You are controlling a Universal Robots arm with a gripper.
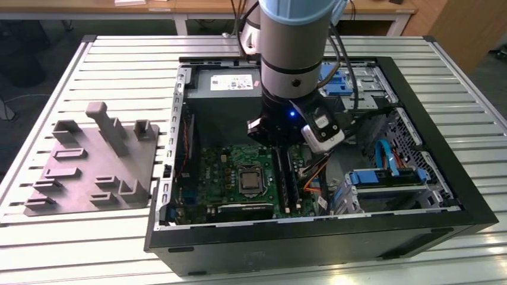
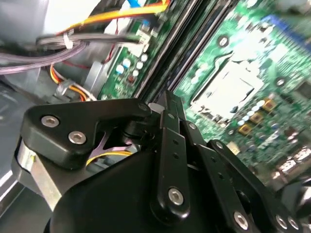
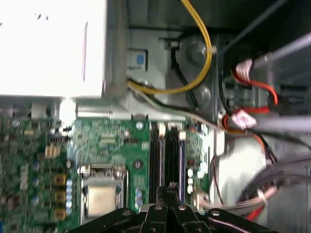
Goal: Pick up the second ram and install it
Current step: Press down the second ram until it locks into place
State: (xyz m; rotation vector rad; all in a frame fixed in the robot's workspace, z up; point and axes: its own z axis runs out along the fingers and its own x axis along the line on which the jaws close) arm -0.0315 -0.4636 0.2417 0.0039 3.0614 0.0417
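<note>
Hand over motherboard slots, second ram beneath

**Metal, plastic and circuit board**

A ribbed, pale metal desk carries a matt black computer case. Inside, a green motherboard glints; the matt black end effector shows shiny screws. Beside it, a dull grey plastic fixture.

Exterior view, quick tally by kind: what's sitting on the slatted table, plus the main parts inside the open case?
Computer case: 1
Grey fixture tray: 1
Motherboard: 1
Power supply: 1
Total: 4
</note>
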